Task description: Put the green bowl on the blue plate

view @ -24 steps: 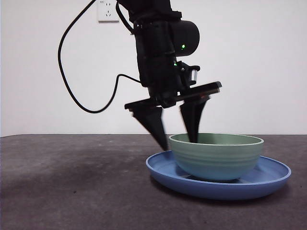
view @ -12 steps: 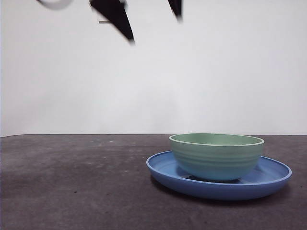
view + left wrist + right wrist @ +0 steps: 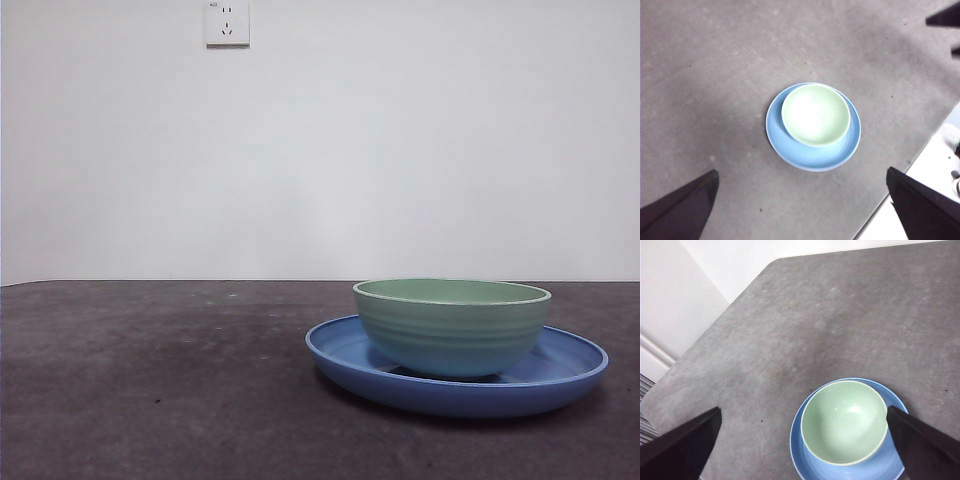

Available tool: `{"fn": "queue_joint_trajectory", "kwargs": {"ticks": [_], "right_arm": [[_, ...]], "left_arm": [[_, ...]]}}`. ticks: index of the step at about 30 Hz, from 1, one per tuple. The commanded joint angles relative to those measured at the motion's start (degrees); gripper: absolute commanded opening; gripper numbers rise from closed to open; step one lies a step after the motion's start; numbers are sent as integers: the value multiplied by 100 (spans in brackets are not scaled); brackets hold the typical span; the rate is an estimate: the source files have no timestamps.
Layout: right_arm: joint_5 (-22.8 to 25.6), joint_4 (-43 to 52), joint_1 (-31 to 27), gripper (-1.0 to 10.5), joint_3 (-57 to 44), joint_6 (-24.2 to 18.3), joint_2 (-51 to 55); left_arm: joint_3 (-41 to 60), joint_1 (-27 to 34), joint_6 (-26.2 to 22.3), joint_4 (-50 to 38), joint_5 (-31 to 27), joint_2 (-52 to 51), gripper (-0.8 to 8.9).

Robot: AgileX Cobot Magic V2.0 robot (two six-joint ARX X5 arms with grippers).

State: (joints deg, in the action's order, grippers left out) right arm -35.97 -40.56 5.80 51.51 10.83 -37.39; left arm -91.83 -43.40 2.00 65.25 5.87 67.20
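White wall [image 3: 400, 150]; grey table [image 3: 150, 380]

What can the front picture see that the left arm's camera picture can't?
Only the front view shows the white wall and its power socket, plus the faint ridges on the bowl's outer side. Only the left wrist view looks down inside the bowl and shows the left end effector, its jaws wide apart, high above with nothing between them. Both show the green bowl sitting on the blue plate on the dark table.

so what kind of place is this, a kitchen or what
More likely a bare lab test bench than a kitchen: a plain grey table, a blank white wall with one socket, and only a green bowl on a blue plate.
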Motion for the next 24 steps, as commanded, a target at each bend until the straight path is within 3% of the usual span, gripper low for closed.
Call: {"fn": "queue_joint_trajectory", "kwargs": {"ticks": [1,6,12,19,24], "right_arm": [[-9,22,17,606,101,-61,-33],[-9,17,17,606,101,-61,-33],[-9,17,17,606,101,-61,-33],[-9,9,17,606,101,-61,-33],[0,-72,17,606,101,-33,-39]], "left_arm": [[957,-61,-33,-498,-9,-695,626],[2511,-72,66,-1287,-7,-2039,626],[3595,-72,66,-1740,-4,-3244,626],[3794,-72,186,-1775,37,-3762,625],[3794,-72,444,-1768,575,-3792,625]]}}
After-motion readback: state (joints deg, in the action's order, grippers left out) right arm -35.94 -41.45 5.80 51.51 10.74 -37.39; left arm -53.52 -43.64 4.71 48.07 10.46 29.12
